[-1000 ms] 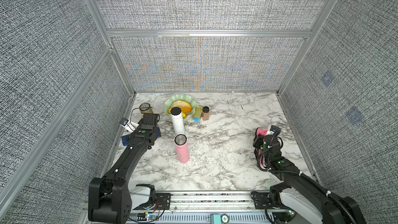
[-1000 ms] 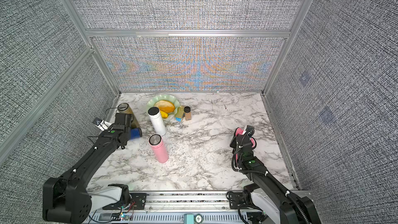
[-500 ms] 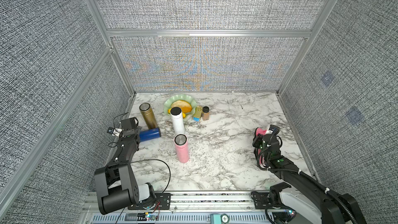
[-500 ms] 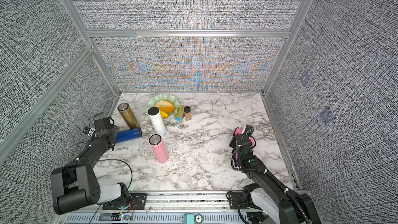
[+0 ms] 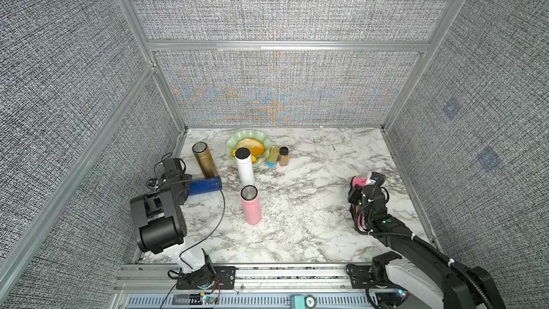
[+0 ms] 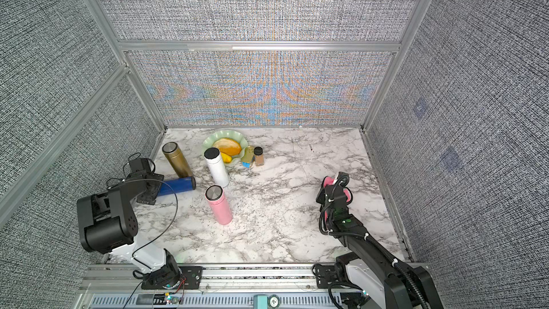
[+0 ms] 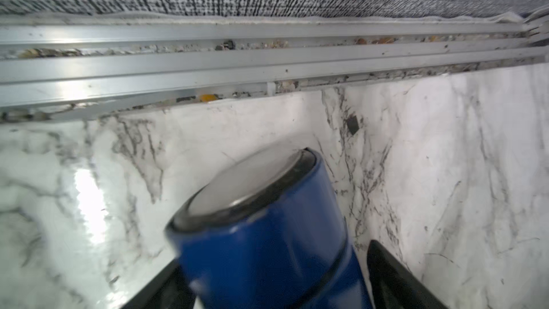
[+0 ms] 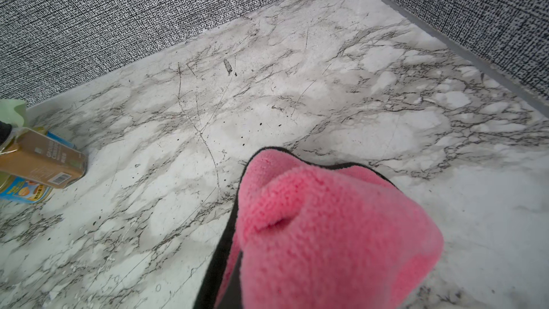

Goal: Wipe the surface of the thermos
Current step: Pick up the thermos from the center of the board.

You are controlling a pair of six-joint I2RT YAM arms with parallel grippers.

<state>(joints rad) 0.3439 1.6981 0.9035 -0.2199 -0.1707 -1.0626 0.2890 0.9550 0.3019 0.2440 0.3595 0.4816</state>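
A blue thermos (image 5: 205, 186) (image 6: 177, 186) lies on its side near the left wall. My left gripper (image 5: 185, 187) (image 6: 154, 188) is low at its left end. In the left wrist view the blue thermos (image 7: 267, 233) fills the space between my fingers. The left gripper (image 7: 273, 266) is open, and a strip of marble shows beside one finger (image 7: 383, 266). My right gripper (image 6: 334, 190), at the right of the table, is shut on a pink cloth (image 5: 358, 181) (image 8: 326, 233), which hides its fingertips.
A gold thermos (image 5: 205, 160), a white thermos (image 5: 245, 166) and a pink thermos (image 5: 251, 208) stand upright left of centre. A green plate (image 5: 234, 141) with fruit, a tin (image 5: 271, 157) and a spice jar (image 5: 283, 156) sit at the back. The aluminium wall rail (image 7: 267, 63) runs close behind the blue thermos.
My left arm has folded back toward the front left, and its gripper has swung to the blue thermos's left end, jaws narrowing round it. The right arm and cloth have hardly moved.
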